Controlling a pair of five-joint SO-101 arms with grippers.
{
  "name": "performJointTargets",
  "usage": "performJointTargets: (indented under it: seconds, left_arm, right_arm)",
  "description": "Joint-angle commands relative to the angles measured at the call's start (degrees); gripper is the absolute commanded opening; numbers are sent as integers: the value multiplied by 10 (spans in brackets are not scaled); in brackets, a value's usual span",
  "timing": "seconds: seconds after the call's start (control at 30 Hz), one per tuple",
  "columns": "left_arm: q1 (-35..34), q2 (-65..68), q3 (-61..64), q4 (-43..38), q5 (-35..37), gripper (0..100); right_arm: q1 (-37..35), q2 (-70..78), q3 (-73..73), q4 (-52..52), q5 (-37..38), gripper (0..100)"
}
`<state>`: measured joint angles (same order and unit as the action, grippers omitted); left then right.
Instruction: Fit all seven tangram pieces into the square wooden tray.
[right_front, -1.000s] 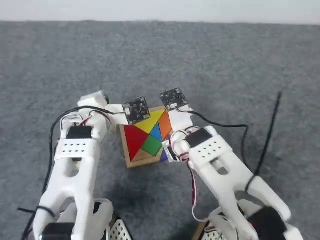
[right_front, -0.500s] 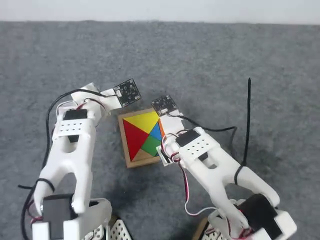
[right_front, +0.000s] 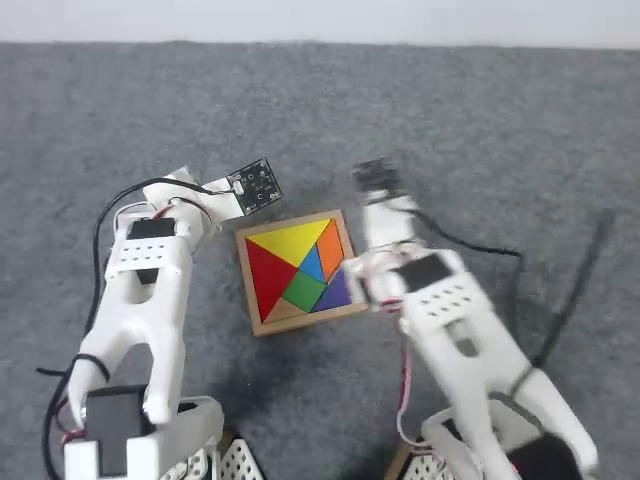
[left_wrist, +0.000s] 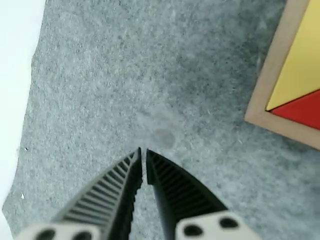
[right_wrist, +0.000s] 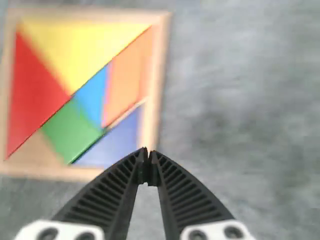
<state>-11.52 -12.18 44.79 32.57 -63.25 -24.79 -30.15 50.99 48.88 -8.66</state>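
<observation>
The square wooden tray (right_front: 244, 275) lies on the grey carpet between the two arms. Inside it are a yellow triangle (right_front: 290, 242), a red triangle (right_front: 263, 280), a small blue triangle (right_front: 313, 265), an orange piece (right_front: 331, 250), a green square (right_front: 303, 290) and a purple piece (right_front: 336, 292). A tan wedge (right_front: 285, 312) fills the near corner. My left gripper (left_wrist: 142, 152) is shut and empty over the carpet, just off the tray's corner (left_wrist: 267, 75). My right gripper (right_wrist: 146, 152) is shut and empty, beside the tray's rim (right_wrist: 157, 75) near the purple piece (right_wrist: 117, 142).
Grey carpet (right_front: 480, 120) spreads all around the tray, with open room to the far side and right. The left arm (right_front: 150, 270) stands left of the tray, the right arm (right_front: 440, 310) right of it. Black cables trail off both arms.
The left arm drew back off the tray's far-left corner and then held still. The right arm swung right, off the tray, uncovering the orange and purple pieces.
</observation>
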Motion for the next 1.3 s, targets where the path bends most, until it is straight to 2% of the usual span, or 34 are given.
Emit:
performJointTargets:
  seconds: [0.0,0.23,0.47,0.6,0.83,0.93,1.17,1.27]
  left_arm:
    - [25,-4,-11,4,5,12]
    - [33,-8,20,9,7,11]
    - [66,-8,5,136,7,11]
    - [76,-8,4,166,6,11]
    - [64,-52,7,195,7,10]
    - [26,-141,32,188,18,10]
    - [21,-374,231,104,18,10]
    - [22,-462,286,93,18,10]
  right_arm:
    - [69,-84,42,-76,-3,9]
    - [88,-226,198,-191,89,8]
    - [191,-429,344,-202,90,8]
    - [237,-566,455,-201,91,9]
    - [277,-744,455,28,86,9]
    - [273,-735,455,58,86,9]
    - [275,-721,455,68,90,8]
    - [276,-721,455,130,90,8]
